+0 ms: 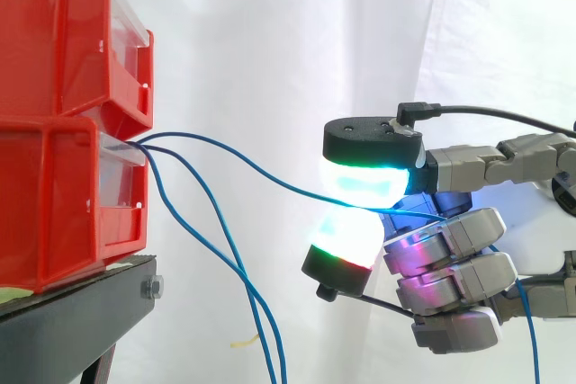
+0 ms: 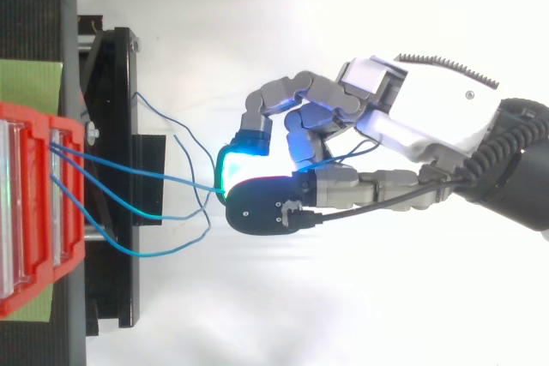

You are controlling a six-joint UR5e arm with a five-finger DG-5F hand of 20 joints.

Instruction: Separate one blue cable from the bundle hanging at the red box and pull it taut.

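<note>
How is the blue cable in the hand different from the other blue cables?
The held cable runs sideways from the lower red bin to the hand, pinched between its pads; the loose cables drop downward, untouched. The held cable sags only gently; the loose cables hang slack. All are thin, blue and leave the same bin.

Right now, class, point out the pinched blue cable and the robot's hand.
pinched blue cable (image 1: pixel 270 174), side view, its free span between bin and pads.
hand (image 2: pixel 437 109), top view, its white casing.
</note>
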